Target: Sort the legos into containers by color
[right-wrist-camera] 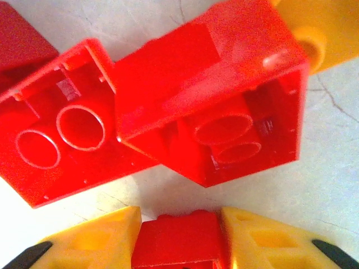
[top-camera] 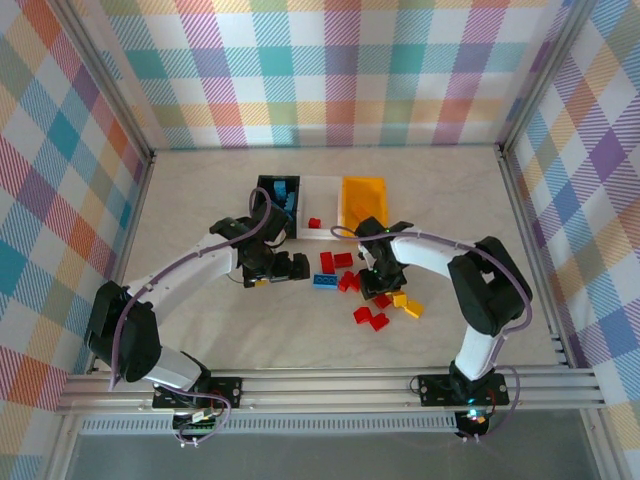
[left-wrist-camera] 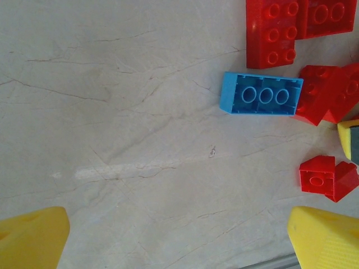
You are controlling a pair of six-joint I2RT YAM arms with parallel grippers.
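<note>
no readable text, no labels, numbers or signs, studs on the legos [left-wrist-camera: 271, 33] carry no legible brand

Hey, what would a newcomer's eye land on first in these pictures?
Probably the pile of red bricks mid-table, with one blue brick and a few yellow bricks mixed in. Close up, the right gripper is closed on a red brick. Behind the pile stand a black bin, a white bin and a yellow-orange bin, side by side.
</note>
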